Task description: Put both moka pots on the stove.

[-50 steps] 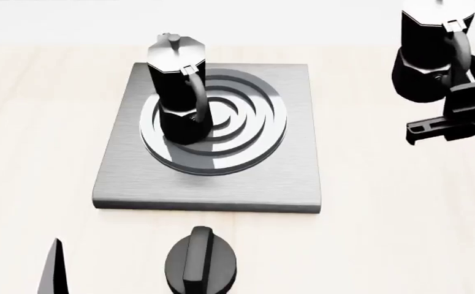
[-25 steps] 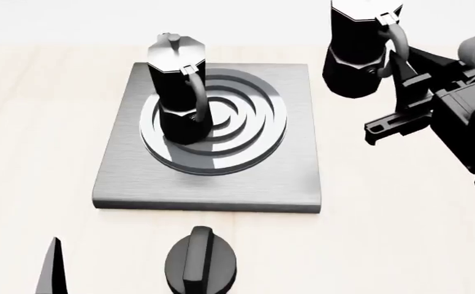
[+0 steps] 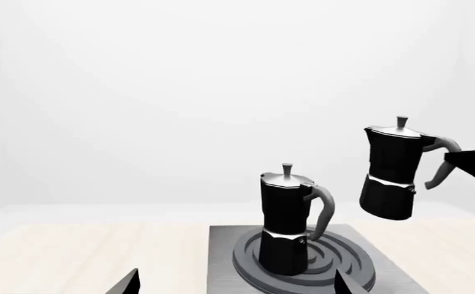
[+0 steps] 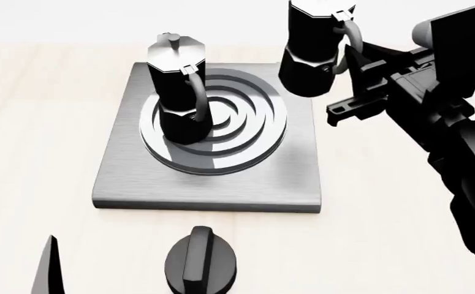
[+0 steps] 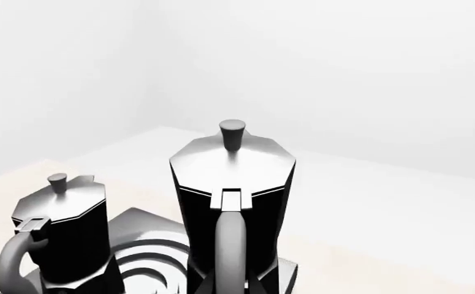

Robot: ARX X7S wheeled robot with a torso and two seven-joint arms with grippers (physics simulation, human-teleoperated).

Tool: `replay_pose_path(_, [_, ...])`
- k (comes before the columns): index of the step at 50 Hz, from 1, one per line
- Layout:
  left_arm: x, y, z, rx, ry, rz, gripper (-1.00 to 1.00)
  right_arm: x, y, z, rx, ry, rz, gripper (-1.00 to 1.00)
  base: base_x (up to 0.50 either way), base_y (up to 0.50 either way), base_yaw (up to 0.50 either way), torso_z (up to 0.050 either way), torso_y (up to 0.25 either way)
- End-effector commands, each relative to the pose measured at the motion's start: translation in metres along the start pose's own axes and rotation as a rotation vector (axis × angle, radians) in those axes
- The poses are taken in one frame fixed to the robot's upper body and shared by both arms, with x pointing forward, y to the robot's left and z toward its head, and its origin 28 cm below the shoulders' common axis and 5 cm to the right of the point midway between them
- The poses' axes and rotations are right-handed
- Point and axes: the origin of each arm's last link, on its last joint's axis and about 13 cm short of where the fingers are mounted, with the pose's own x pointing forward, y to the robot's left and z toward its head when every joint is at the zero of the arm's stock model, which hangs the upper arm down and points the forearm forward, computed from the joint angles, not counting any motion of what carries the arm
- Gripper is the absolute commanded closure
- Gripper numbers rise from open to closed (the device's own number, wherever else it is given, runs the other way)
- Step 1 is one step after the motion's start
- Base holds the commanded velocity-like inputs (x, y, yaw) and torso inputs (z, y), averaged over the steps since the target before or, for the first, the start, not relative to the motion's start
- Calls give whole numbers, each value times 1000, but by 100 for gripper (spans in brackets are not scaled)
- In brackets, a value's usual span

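One moka pot [image 4: 180, 92] standing upright on the stove [image 4: 212, 184], seated on the ring burner [image 4: 249, 131] toward its 9 o'clock side, handle turned to 6 o'clock in the head view, silver lid and knob on top. Second moka pot [image 4: 311, 49] held in the air, tilted a little, hanging over the stove's 1 o'clock corner and clear of the slab; seen in the left wrist view [image 3: 394, 174] well above the burner, beside and higher than the seated pot [image 3: 286, 223]. Right hand [image 4: 353, 64] clenched on the second pot's curved handle, black arm [image 4: 458, 141] reaching in from 3 o'clock. From the right wrist view, held pot [image 5: 233, 202] close and centred, handle facing the camera, seated pot [image 5: 61, 236] lower and to one side, burner rings [image 5: 151, 275] between and below them. Stove lying flat on the pale wooden table [image 4: 41, 122]. Short black round knob [image 4: 200, 263] on the table near 6 o'clock of the stove, apart from its front edge. Left hand [image 3: 233, 283] showing only as two dark finger tips at the frame's edge, spread apart, nothing between them; one tip [image 4: 51, 266] also visible at 7 o'clock in the head view.
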Motion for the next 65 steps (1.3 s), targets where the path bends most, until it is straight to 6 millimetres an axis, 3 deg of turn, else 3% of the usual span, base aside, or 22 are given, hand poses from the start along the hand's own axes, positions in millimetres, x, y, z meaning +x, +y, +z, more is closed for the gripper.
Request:
replay_pose_path(1, [0, 1, 1, -1, -2, 3, -100, 18, 6, 7, 33, -60, 14, 100, 0, 0, 0, 0, 0])
replay_pose_path(19, [0, 1, 0, -2, -1, 1, -100, 43, 26, -9, 68, -26, 32, 100, 0, 0, 0, 0, 1])
replay_pose_path(41, [0, 2, -2, -4, 0, 9, -100, 52, 45, -24, 41, -31, 54, 100, 0, 0, 0, 1, 1])
replay_pose_path(65, [1, 4, -1, -6, -1, 16, -100, 52, 53, -38, 36, 3, 52, 100, 0, 0, 0, 0, 1])
